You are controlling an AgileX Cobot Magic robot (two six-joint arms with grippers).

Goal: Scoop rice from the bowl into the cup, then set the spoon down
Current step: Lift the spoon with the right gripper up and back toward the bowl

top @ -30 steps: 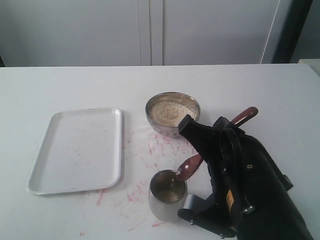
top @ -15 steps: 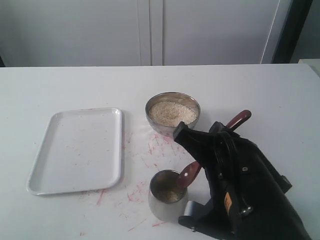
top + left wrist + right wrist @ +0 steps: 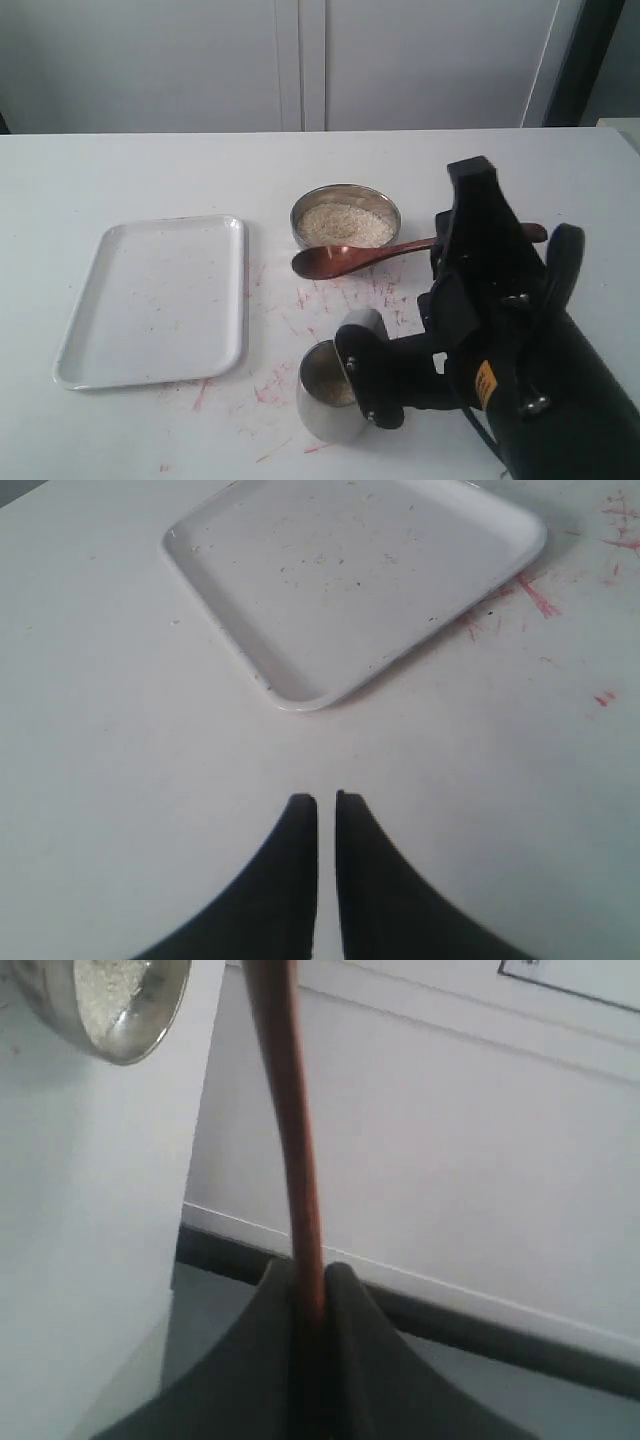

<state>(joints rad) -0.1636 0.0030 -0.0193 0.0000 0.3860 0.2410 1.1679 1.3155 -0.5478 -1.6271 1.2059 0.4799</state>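
By near rim of round shiny steel bowl [image 3: 392, 212]: dark wooden spoon [image 3: 365, 255], prob light, stiff; hold slim handle. R gripper [image 3: 310, 1278] clamps it; L gripper [image 3: 326, 805] jaws all but closed, empty.

Tray [image 3: 150, 300]: white, rectangular, rounded corners, low raised rim; flat on the left part of the desk; inside faintly speckled with dark flecks and pinkish smears.
Desk [image 3: 120, 170]: white, matte, spanning the full width of the scene.
Red marks [image 3: 320, 295]: thin scratchy streaks on the desk surface, just right of the tray, scattered from the middle toward the near edge; a few beside the tray's near right corner.
Cabinet fronts [image 3: 300, 60]: pale grey-white panels beyond the far edge, narrow vertical seams near the middle.
Dark strip [image 3: 585, 60]: black, slanted upright, far right.
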